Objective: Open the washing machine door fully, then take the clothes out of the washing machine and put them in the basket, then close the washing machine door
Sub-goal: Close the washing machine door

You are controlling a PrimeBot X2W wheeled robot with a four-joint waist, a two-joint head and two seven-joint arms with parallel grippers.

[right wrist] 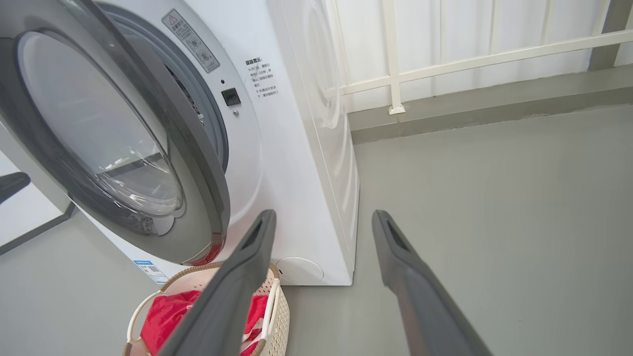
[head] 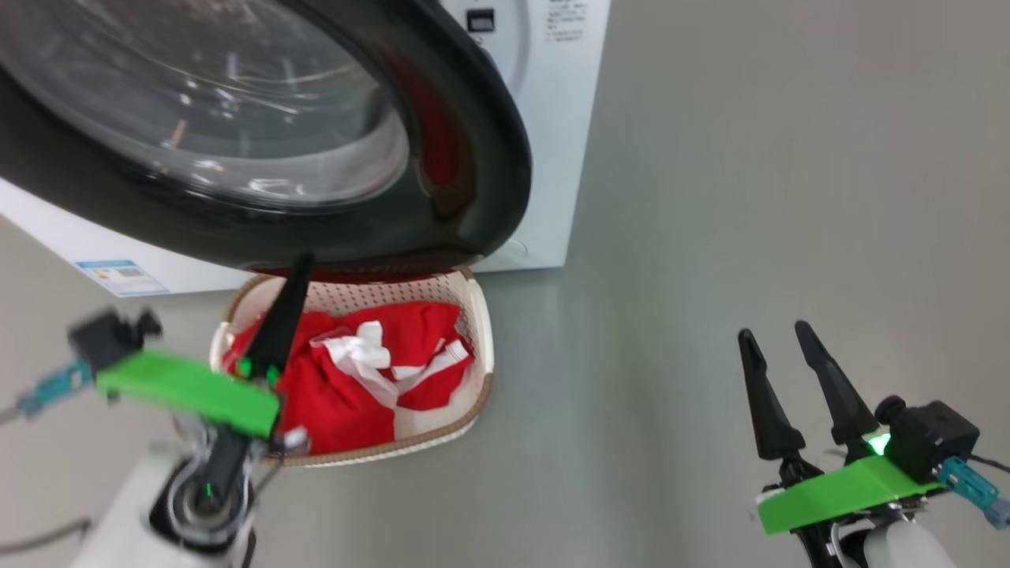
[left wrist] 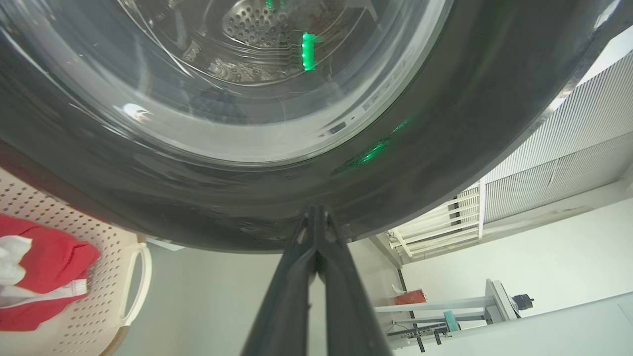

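At the lower edge of the washing machine door, the left gripper has its two dark fingers pressed together with nothing between them, their tips against the glossy black rim. The left wrist view shows the same closed tips meeting the rim, with the steel perforated drum seen through the bulging glass. The door stands swung out at an angle from the washing machine, leaving the grey-ringed opening uncovered behind it. Directly below the door sits the basket on the grey floor, close in front of the machine, and the clothes lie inside it, red fabric with a white piece on top. Well off to the right, the right gripper hovers above bare floor with its fingers spread apart and empty, pointing toward the machine's front corner
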